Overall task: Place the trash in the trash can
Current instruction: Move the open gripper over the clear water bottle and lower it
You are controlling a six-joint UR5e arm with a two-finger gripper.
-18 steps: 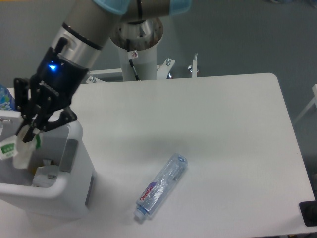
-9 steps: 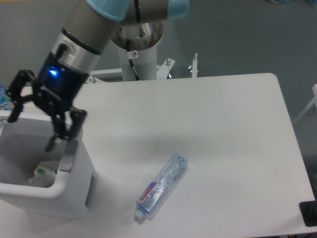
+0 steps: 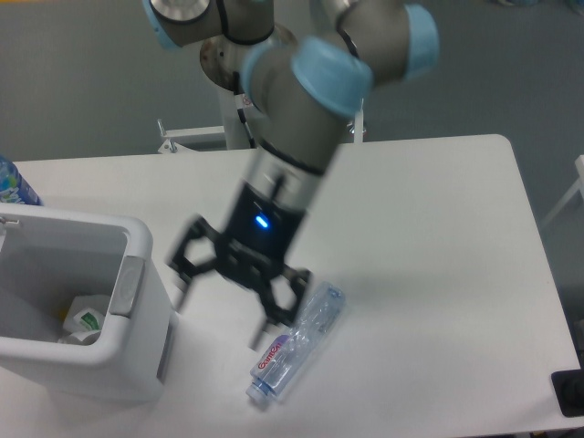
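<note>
The clear crushed bottle (image 3: 297, 355) with a pink-purple label lies on the white table, near the front edge. My gripper (image 3: 221, 319) hangs open just left of it, one finger (image 3: 270, 319) near the bottle's middle, the other (image 3: 180, 279) closer to the bin. Nothing is between the fingers. The white boxy trash can (image 3: 137, 315) stands at the front left. Inside it lies the crumpled white wrapper with a green bit (image 3: 85, 321).
A blue-labelled bottle (image 3: 13, 185) shows at the left edge behind the bin. The arm's base post (image 3: 251, 119) stands behind the table's back edge. A dark object (image 3: 568, 392) sits at the front right corner.
The gripper opened over the bin and the wrapper dropped inside. The arm then swung right across the table and down beside the crushed bottle.
</note>
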